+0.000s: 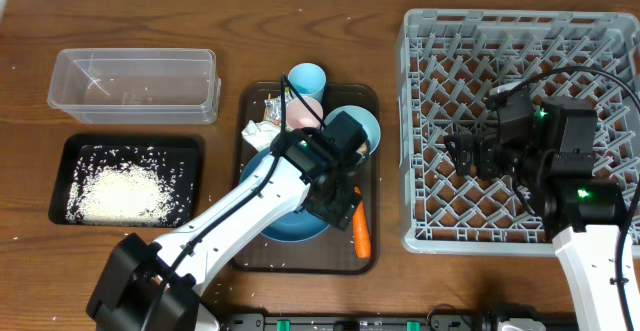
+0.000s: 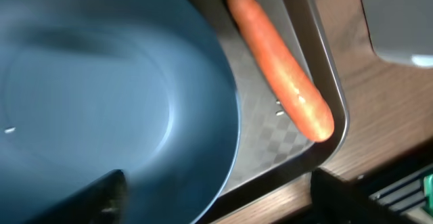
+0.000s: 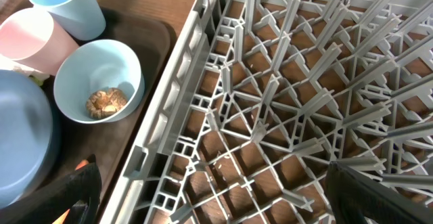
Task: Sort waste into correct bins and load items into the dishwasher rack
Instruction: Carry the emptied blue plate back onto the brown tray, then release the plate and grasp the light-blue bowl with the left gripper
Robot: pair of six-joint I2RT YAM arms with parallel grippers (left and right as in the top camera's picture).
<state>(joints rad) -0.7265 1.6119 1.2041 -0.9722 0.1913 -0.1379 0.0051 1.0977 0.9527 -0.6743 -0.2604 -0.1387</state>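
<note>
My left gripper [image 1: 340,199] [image 2: 218,183] is open, with one finger above the large dark blue bowl [image 1: 295,221] [image 2: 101,82] and the other outside its rim. The orange carrot [image 1: 361,228] [image 2: 281,82] lies on the brown tray beside the bowl. The smaller light blue bowl [image 1: 368,123] [image 3: 101,75] holds the brownish food lump [image 3: 106,102]. The pink cup [image 3: 30,41] and the light blue cup [image 1: 306,78] [image 3: 64,4] stand behind it. The wrapper [image 1: 271,106] and napkin [image 1: 262,128] lie at the tray's left. My right gripper [image 1: 470,156] [image 3: 213,173] is open and empty over the grey dishwasher rack [image 1: 420,231] [image 3: 169,109].
The clear tub [image 1: 135,83] stands at the far left. The black tray [image 1: 70,151] in front of it holds white rice [image 1: 125,193]. The brown serving tray [image 1: 370,261] [image 2: 331,102] sits between the bins and the rack. Stray rice grains dot the table.
</note>
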